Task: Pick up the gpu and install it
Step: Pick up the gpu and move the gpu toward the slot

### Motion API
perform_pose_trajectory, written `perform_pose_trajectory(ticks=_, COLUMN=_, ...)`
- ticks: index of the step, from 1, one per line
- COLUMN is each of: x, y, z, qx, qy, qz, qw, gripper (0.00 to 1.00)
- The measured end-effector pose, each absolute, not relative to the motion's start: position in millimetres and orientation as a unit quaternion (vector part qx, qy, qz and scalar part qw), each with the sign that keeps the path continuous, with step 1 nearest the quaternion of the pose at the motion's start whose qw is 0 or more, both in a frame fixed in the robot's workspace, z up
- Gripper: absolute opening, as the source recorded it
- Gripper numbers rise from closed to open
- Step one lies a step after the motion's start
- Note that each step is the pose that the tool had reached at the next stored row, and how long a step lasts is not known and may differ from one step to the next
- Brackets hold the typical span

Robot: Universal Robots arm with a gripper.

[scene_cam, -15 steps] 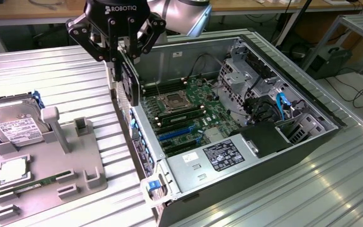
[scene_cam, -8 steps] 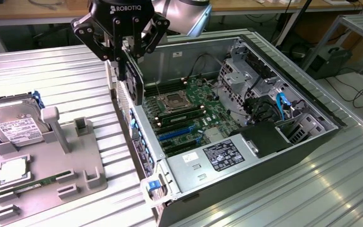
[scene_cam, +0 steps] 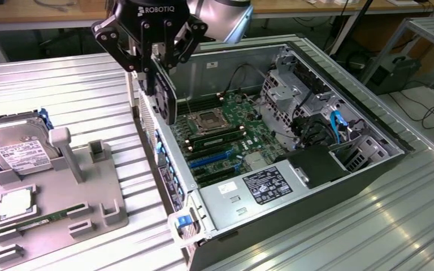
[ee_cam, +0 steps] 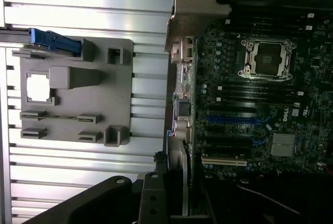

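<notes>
Broadly, the ribbed metal surface carries two things in the exterior view: the case and, at nine o'clock from it, a grey tray. The case lies on its side with the panel off, presumably so that the board faces up and a card can come down onto it from above. The tray's stands hold spare parts where they are easy to reach: a drive at its ten o'clock corner, a CPU lower down, and a RAM stick at about seven o'clock.

The gripper hangs at eleven o'clock from the board, over the case's wall on the tray side. It is clenched on the gpu, which shows as a thin dark slab seen edge-on. The card is gripped by its upper part and hangs upright, which likely keeps its connector edge pointing down at the board.

The blue slots lie at five o'clock from the card's lower end and have nothing in them. I judge the gpu lifted and brought over the case, but not yet seated.
</notes>
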State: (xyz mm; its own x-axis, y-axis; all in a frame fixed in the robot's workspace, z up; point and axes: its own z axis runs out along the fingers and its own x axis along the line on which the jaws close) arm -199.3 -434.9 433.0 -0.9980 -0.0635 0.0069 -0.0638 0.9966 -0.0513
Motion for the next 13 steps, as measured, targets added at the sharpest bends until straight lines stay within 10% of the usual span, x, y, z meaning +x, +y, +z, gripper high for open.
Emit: perform_pose_trajectory(ticks=13, x=-183.8, y=-434.7, z=432.8, qx=0.032, qy=-0.999, qz=0.026, qw=0.003, gripper=0.28)
